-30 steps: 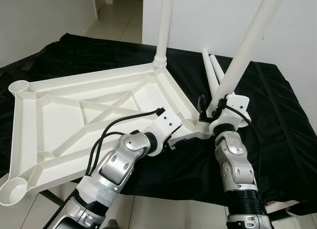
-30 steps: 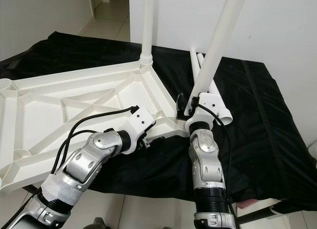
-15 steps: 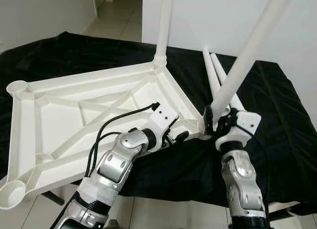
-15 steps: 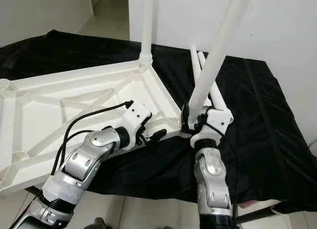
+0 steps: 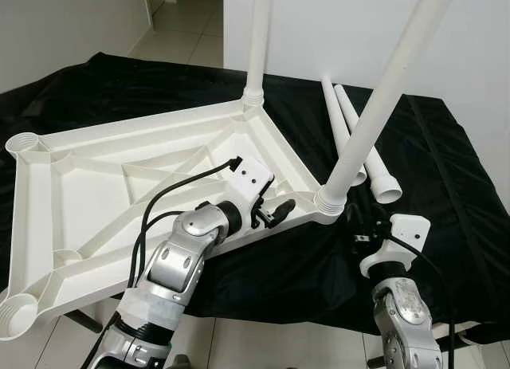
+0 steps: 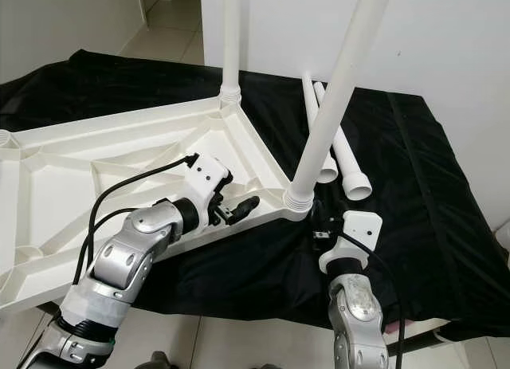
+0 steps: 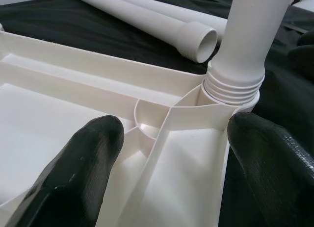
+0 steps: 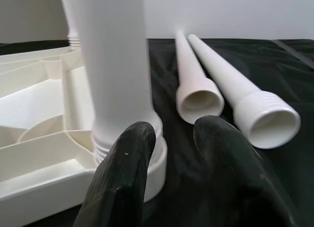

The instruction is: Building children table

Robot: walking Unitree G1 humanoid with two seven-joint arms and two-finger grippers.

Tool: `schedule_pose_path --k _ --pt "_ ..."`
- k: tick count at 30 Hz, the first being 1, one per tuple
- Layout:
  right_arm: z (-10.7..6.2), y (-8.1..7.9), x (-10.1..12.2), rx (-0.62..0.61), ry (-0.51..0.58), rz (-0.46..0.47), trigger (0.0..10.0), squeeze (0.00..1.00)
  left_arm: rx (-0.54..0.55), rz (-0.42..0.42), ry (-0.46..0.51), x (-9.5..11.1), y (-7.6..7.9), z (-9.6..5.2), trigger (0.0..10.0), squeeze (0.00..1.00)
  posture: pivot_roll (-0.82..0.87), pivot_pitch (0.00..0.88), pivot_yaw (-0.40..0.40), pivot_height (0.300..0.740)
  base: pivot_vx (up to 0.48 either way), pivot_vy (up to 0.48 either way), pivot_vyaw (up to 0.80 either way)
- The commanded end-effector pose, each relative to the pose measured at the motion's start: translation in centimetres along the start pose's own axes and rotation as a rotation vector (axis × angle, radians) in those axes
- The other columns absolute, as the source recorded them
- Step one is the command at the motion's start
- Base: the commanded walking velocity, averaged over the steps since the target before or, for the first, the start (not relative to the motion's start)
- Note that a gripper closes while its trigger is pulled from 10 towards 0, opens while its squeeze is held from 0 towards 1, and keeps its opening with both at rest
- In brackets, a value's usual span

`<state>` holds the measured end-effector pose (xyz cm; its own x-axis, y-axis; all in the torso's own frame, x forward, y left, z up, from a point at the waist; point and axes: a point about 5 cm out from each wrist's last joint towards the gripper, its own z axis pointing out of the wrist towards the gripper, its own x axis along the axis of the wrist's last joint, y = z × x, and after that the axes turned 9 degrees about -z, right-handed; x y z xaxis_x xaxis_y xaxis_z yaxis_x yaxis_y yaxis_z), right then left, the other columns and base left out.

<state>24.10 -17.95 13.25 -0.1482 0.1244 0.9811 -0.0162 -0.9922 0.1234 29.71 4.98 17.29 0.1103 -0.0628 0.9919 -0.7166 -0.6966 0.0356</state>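
Observation:
A white plastic tabletop lies upside down on the black cloth. One white leg stands in its far corner socket. A second leg stands tilted in the near right corner socket. Two loose legs lie on the cloth behind that corner. My left gripper is open, its fingers spread over the tabletop's ribbed corner. My right gripper hangs just in front of the near leg's base, apart from it. Its fingers are open with nothing between them.
The black cloth covers a table that ends near my arms, with tiled floor below. A white wall stands behind, and a doorway opens at the back left. The tabletop's near left corner socket overhangs the table edge.
My right gripper has let go of the near leg's base and drawn back toward me and down. The left gripper has moved up a little over the tabletop. The leg stays standing.

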Motion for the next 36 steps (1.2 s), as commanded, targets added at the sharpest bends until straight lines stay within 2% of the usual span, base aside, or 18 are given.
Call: schedule_pose_path --k 1,4,11,14,24,27,36 --pt "0.2 -0.1 -0.3 0.036 -0.008 0.002 10.0 0.00 0.120 0.003 0.049 0.8 -0.7 -0.5 10.0 0.00 0.08 0.046 -0.052 0.740 0.000 0.000 0.00" --pt "0.8 -0.3 -0.4 0.098 -0.012 -0.006 10.0 0.00 0.139 0.019 0.075 1.7 -0.9 -1.2 10.0 0.00 0.09 0.047 -0.055 0.740 0.000 0.000 0.00" --pt "1.9 0.0 -0.3 0.146 -0.007 -0.015 10.0 0.00 0.140 0.035 0.090 2.3 -0.6 -1.6 10.0 0.00 0.10 0.051 -0.060 0.740 0.000 0.000 0.00" --pt "3.2 0.5 -0.3 0.159 -0.004 -0.032 10.0 0.00 0.142 0.037 0.096 2.6 -0.3 -1.8 10.0 0.00 0.11 0.059 -0.068 0.740 0.000 0.000 0.00" --pt "6.1 1.3 0.1 0.194 0.011 -0.035 10.0 0.00 0.161 0.031 0.112 3.1 0.3 -2.3 10.0 0.00 0.13 0.085 -0.092 0.740 0.000 0.000 0.00" --pt "7.6 1.0 0.2 0.223 0.013 -0.027 10.0 0.00 0.174 0.030 0.116 3.3 0.5 -2.7 10.0 0.00 0.15 0.111 -0.103 0.740 0.000 0.000 0.00" --pt "10.1 -0.2 0.2 0.308 0.002 -0.009 10.0 0.00 0.197 0.013 0.122 3.6 0.9 -3.3 10.0 0.00 0.16 0.153 -0.109 0.740 0.000 0.000 0.00"
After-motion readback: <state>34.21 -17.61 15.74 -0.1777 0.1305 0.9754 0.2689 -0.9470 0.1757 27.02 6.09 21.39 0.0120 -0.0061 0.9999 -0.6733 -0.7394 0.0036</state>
